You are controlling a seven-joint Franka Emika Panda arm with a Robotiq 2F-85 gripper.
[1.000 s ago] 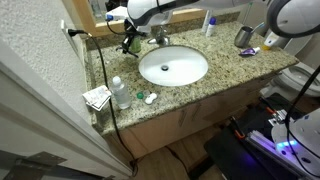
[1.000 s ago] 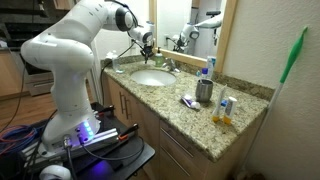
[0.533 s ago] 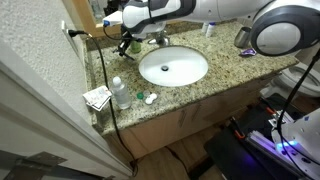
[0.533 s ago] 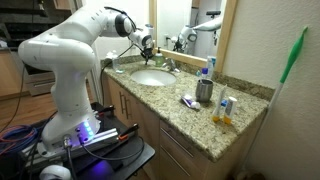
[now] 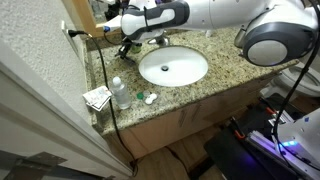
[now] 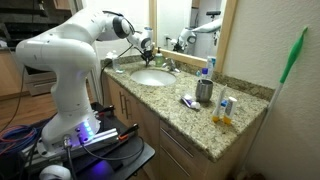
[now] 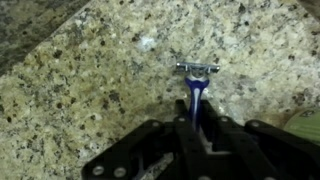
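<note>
Seemingly a setting-down step: the gripper is opening around the razor's handle, head on the worktop near its back corner, beside the sink. Next, I judge, calls for a clean release.

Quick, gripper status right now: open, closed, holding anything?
Gripper: opening around the handle of the blue razor, with the razor's head down at the granite counter.

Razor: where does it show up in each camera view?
Wrist view: razor at centre, handle between the fingers.
Exterior view: too small to make out; at the fingers, upper left of the sink.
Exterior view: same, at the fingers above the sink.
Shared landmark: the granite counter.
</note>
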